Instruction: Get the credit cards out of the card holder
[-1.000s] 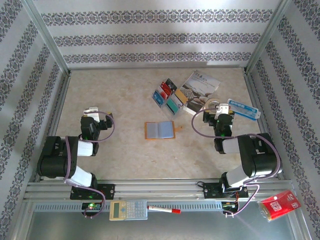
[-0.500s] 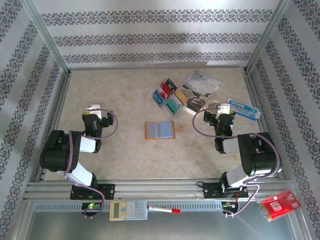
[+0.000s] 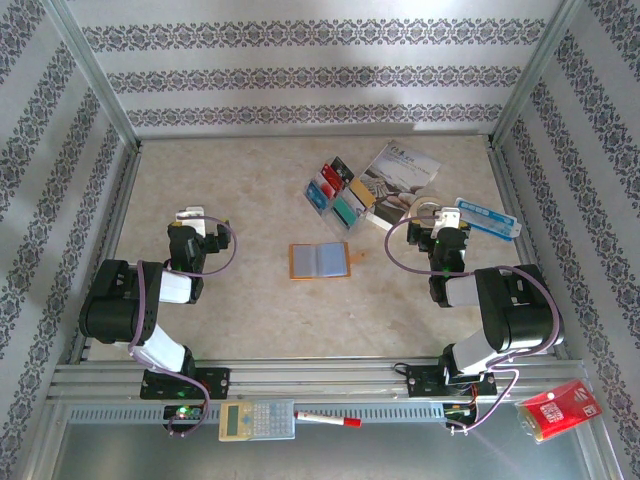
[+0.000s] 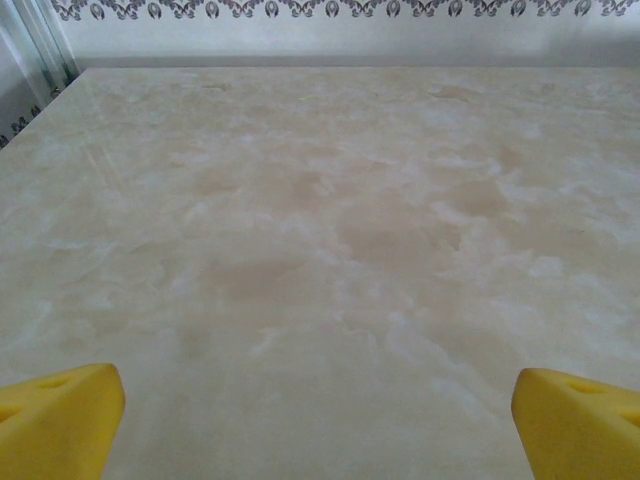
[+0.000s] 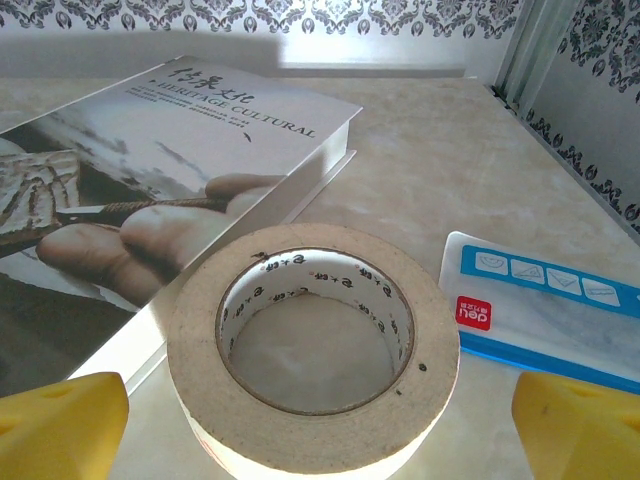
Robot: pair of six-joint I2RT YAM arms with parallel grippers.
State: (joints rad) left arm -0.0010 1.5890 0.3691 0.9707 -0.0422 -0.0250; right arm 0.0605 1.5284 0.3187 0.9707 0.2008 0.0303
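The card holder, an orange-tan wallet, lies open and flat at the table's middle with its grey sleeves facing up. Several credit cards in blue, red, black, teal and tan-yellow lie fanned out just behind it, beside a brochure. My left gripper hovers above the table at the left, well apart from the wallet. In the left wrist view it is open over bare table. My right gripper sits at the right. In its wrist view it is open, with a tape roll just ahead between the yellow fingertips.
A printed brochure and a white-and-blue box flank the tape roll. On the front ledge lie a calculator, a red marker and a red packet. Patterned walls enclose the table.
My left arm has moved slightly forward and its gripper has shifted slightly away from the base. The right arm, the wallet and the cards have not moved.
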